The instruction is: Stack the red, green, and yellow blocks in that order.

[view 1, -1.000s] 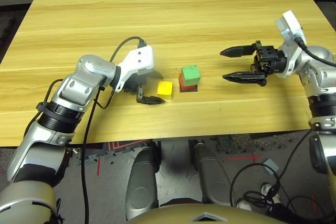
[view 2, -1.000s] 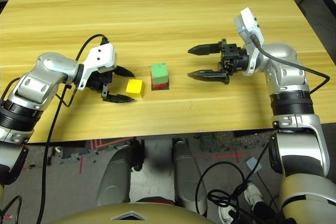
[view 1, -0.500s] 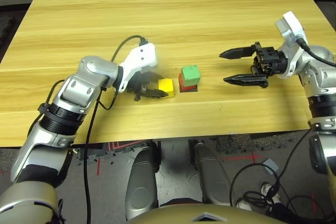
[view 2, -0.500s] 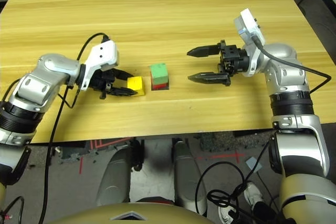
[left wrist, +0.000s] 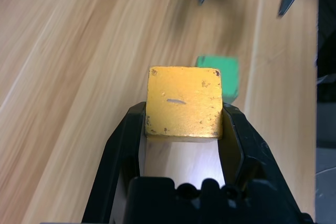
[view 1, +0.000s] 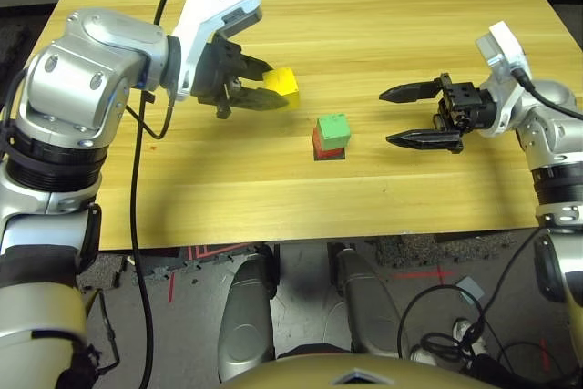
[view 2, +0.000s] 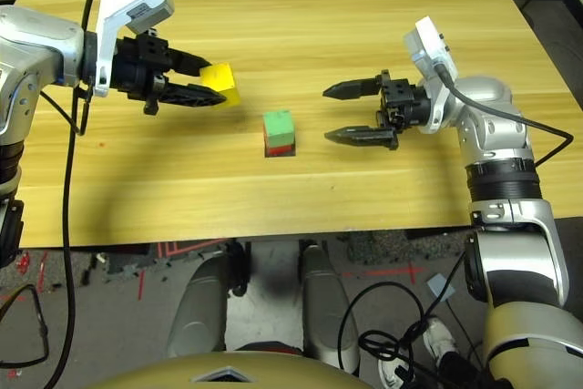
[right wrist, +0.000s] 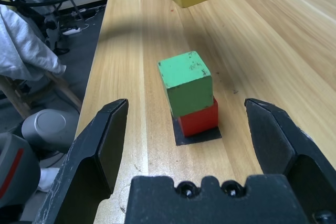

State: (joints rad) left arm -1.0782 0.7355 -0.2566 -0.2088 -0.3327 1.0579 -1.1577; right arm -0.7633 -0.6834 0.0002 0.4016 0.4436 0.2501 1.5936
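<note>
Gripping the small yellow cube (view 1: 281, 85) between its two black fingers, the left gripper (view 1: 264, 88) hangs above the pale wooden table (view 1: 364, 6) in the upper left of the head view, its silver forearm rising from the left edge of the frame. In the left wrist view the yellow cube (left wrist: 184, 102) sits squarely between the fingertips, one scuffed face turned toward the camera, with the jaws pressed against two opposite sides. The cube is clear of the table surface (its shadow falls on the wood below and to the left of it).

Near the centre of the head view stands a two-block stack: the light green cube (view 1: 333, 128) rests on top of the bright red cube (view 1: 323, 145), turned slightly askew to it. The red cube in turn sits on a flat black square patch (right wrist: 198, 135) on the table. The held yellow cube lies to the upper left of this stack, apart from it.

At the right of the head view the right gripper (view 1: 405, 116) points toward the stack, higher than it and near but not touching. Its two black fingers stand wide apart with nothing between them; in the right wrist view they frame the green cube (right wrist: 186, 82) and the red cube (right wrist: 199, 119) on either side.
</note>
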